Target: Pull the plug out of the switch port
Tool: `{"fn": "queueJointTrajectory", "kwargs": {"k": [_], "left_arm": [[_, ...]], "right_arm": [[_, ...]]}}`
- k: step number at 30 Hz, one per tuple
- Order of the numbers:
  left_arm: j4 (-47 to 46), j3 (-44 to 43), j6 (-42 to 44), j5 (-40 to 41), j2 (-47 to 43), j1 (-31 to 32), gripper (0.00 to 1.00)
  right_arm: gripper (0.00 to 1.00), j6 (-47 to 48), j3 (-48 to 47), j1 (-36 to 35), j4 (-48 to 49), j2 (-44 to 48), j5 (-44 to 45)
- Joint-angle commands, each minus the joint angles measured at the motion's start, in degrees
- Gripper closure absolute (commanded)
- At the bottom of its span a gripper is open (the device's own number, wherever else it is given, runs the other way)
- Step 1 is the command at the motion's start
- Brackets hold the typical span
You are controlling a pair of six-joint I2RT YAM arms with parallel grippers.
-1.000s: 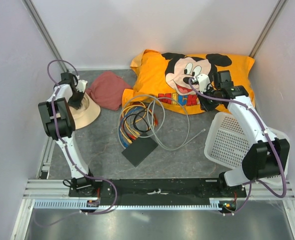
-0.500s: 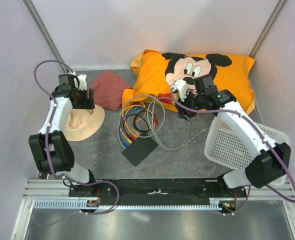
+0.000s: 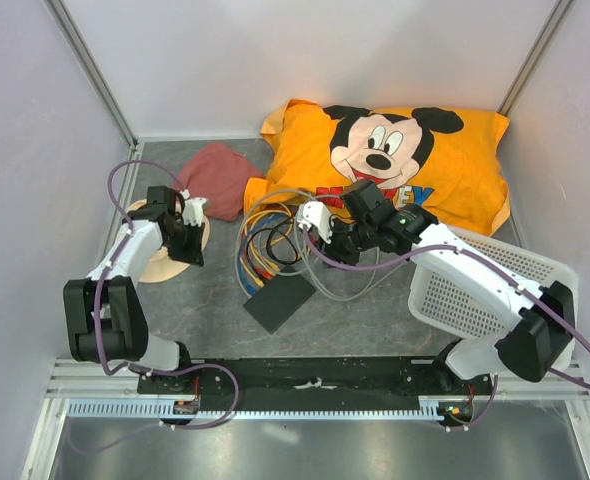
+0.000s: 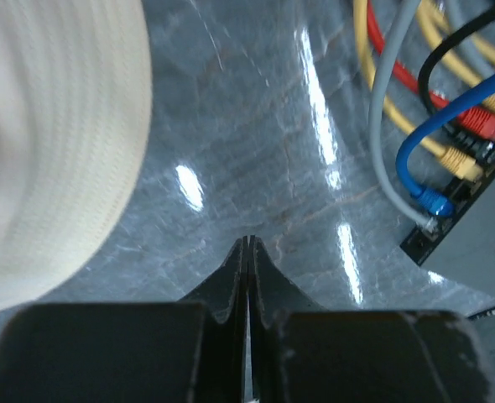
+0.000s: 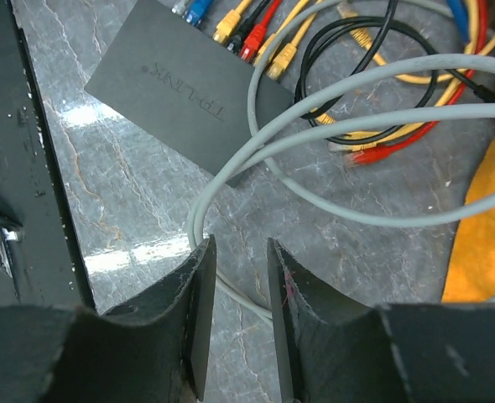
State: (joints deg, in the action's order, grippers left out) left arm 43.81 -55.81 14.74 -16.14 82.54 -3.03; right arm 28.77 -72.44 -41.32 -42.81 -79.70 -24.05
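The switch is a flat black box on the grey table, also seen in the right wrist view. Blue, yellow and red plugs sit in its ports along the far edge. The blue plug also shows in the left wrist view. My right gripper hangs open over a grey cable loop just short of the switch, holding nothing. My left gripper is shut and empty, low over bare table left of the switch.
A coil of coloured cables lies behind the switch. A cream hat is close on the left gripper's left. A red cloth, an orange pillow and a white mesh basket ring the area.
The right arm came down off the pillow to the cables near the switch. The left arm swung from the hat's far side toward the middle of the table.
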Motion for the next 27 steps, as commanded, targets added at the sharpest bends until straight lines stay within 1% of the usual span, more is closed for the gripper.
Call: {"fn": "queueJointTrajectory", "kwargs": {"k": [1,2,3,4,5,7,8,9,10,11,12,13,15,16,18,20,22,23,24,25,27], "left_arm": [[-7.66,-4.99,-0.4,-2.4,2.51,1.35,0.98],[-8.65,-9.19,-2.68,-2.58,4.97,2.31,0.98],[-9.18,-11.84,-3.66,-1.45,7.69,4.85,0.98],[-9.1,-17.61,-4.8,-0.57,14.07,5.92,0.98],[-8.23,-20.36,-5.25,0.23,17.18,7.67,0.98],[-7.87,-25.2,-6.39,2.86,23.25,8.65,0.98],[-7.86,-29.05,-8.74,4.0,28.15,8.91,0.98],[-7.86,-30.74,-10.07,5.58,30.9,8.83,0.98],[-7.78,-34.33,-11.48,6.03,33.19,8.83,0.98],[-6.12,-36.71,-12.36,7.25,37.99,8.83,0.98],[-5.06,-39.17,-12.98,7.79,40.22,8.83,0.98],[-3.83,-44.51,-13.85,8.23,42.15,8.74,0.98],[-0.85,-49.98,-14.22,9.72,47.85,8.22,0.98],[-0.31,-55.23,-16.39,10.51,49.8,7.95,0.98],[-1.96,-58.96,-15.98,13.76,53.14,7.42,0.98],[-2.94,-63.79,-13.26,14.12,54.91,7.25,0.98],[-3.38,-69.22,-11.94,15.43,57.19,6.98,0.98],[-3.64,-70.39,-11.23,15.96,57.29,6.98,0.98],[-3.73,-71.18,-10.53,15.7,56.86,6.98,0.98],[-3.47,-70.84,-9.65,15.18,54.15,6.98,0.98],[-3.21,-68.04,-10.43,13.07,49.23,6.98,0.98]], "right_arm": [[0.62,-1.35,-1.29,-0.43,2.29,-2.38,0.67],[0.62,-2.05,-1.9,-0.43,2.2,-2.82,0.5],[0.62,-2.84,-2.26,-0.51,2.11,-3.0,0.5],[0.62,-2.76,-2.61,-0.69,1.5,-3.53,0.59],[0.62,-2.59,-3.14,-0.87,1.24,-3.79,1.72],[0.61,-2.32,-3.84,-0.95,1.23,-4.58,3.3],[0.61,-2.15,-4.54,-1.04,1.32,-5.02,4.09],[0.59,-1.8,-4.81,-0.96,1.76,-5.2,5.58],[0.59,-1.36,-5.07,-1.04,2.63,-5.38,6.55],[0.59,-1.27,-5.42,-0.96,3.34,-5.38,7.09],[0.59,-1.26,-5.69,-0.95,3.78,-5.55,8.22],[0.59,-1.18,-5.86,-1.04,4.57,-5.47,8.49],[0.59,-0.74,-6.39,-0.96,4.75,-5.46,8.93],[0.58,-0.39,-6.39,-1.04,4.75,-5.55,9.28],[0.55,0.23,-5.52,-1.04,5.19,-5.46,10.25],[0.55,-0.56,-4.9,-0.95,5.8,-5.03,11.83],[0.55,-0.74,-4.46,-0.95,6.07,-4.5,11.75],[0.55,-0.91,-3.85,-1.04,6.07,-4.32,11.31],[0.54,-1.44,-3.58,-0.96,6.24,-4.24,11.05],[0.54,-1.61,-3.32,-1.13,6.33,-4.06,10.44],[0.54,-2.58,-2.97,-0.96,6.42,-3.97,8.42]]}}
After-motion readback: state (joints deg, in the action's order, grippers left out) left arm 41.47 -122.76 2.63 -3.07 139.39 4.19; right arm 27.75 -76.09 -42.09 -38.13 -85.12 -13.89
